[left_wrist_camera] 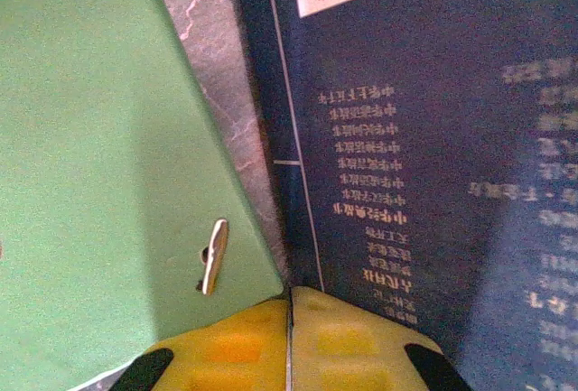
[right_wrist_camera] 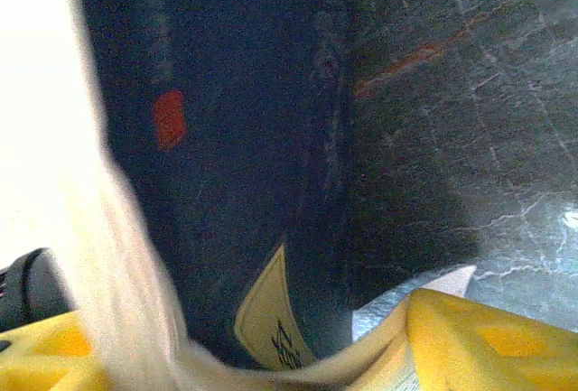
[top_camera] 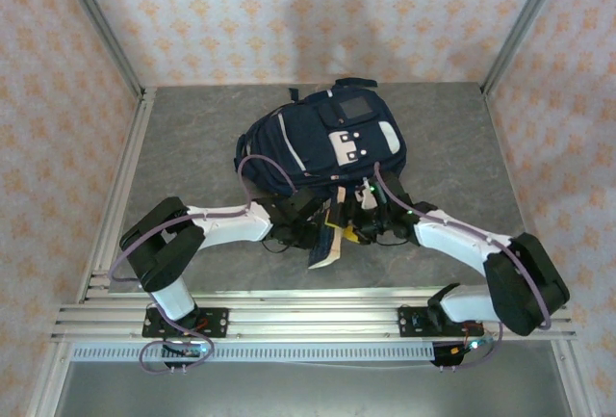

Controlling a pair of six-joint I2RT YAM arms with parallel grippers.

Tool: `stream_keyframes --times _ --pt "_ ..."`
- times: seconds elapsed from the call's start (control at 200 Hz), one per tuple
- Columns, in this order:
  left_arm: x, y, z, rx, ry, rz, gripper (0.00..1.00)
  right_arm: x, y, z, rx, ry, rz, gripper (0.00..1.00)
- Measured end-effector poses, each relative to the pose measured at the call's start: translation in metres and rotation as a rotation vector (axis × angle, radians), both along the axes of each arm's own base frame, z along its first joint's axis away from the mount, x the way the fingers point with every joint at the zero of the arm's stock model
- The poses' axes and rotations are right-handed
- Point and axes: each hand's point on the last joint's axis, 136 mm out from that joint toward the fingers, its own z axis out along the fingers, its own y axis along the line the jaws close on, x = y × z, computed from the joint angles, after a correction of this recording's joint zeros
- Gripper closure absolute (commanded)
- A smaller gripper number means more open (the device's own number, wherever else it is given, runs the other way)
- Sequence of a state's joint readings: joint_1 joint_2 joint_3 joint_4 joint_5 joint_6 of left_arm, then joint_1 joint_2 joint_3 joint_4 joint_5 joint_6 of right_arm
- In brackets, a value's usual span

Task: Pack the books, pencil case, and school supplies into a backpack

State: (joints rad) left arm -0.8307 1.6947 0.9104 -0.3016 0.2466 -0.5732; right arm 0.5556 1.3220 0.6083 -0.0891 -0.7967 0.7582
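One backpack (top_camera: 322,143) lies beyond the fingertips of two grippers: the left gripper (left_wrist_camera: 289,305) and the right gripper (right_wrist_camera: 262,355). Two books can be counted. A green book (left_wrist_camera: 90,183) is ahead-left of the left fingers (left_wrist_camera: 343,337) and a dark blue book (left_wrist_camera: 406,183) ahead-right, and the dark blue book's pale yellow page edges sit between the two pairs of fingers.

Top camera: high, behind the arm bases (top_camera: 183,321), looking down over the whole table (top_camera: 192,147), backpack (top_camera: 289,143) far centre. Left wrist: pressed close above green book (left_wrist_camera: 90,183) and dark blue book (left_wrist_camera: 406,183). Right wrist: equally close, low. All three share the grey table.
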Motion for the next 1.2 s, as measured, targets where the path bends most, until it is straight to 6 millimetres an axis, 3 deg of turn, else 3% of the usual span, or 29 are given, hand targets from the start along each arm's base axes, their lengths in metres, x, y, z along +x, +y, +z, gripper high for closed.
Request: stream_keyframes --times 0.14,0.32,0.655,0.861,0.961,1.066,1.201 --pt "0.0 0.003 0.0 -0.002 0.003 0.005 0.91 -0.001 -0.005 -0.019 -0.075 0.023 0.026 0.3" --pt "-0.001 0.004 -0.001 -0.002 0.007 0.007 0.91 0.004 -0.003 -0.026 -0.122 -0.007 0.09 0.3" --pt "0.0 0.003 -0.002 -0.013 0.014 0.008 0.91 0.024 0.005 -0.013 -0.154 -0.14 0.188 0.33" --pt "0.0 0.005 -0.002 -0.029 0.021 0.012 0.91 0.026 0.011 -0.008 -0.117 -0.15 0.184 0.49" --pt "-0.001 0.01 0.0 -0.047 0.027 0.024 0.91 0.023 0.008 -0.007 -0.111 -0.146 0.165 0.63" --pt "-0.001 0.02 0.002 -0.059 0.034 0.051 0.91 0.019 0.004 -0.006 -0.112 -0.133 0.135 0.85" --pt "0.003 0.022 0.02 -0.101 0.005 0.076 0.86 0.015 -0.004 -0.005 -0.118 -0.121 0.086 0.99"
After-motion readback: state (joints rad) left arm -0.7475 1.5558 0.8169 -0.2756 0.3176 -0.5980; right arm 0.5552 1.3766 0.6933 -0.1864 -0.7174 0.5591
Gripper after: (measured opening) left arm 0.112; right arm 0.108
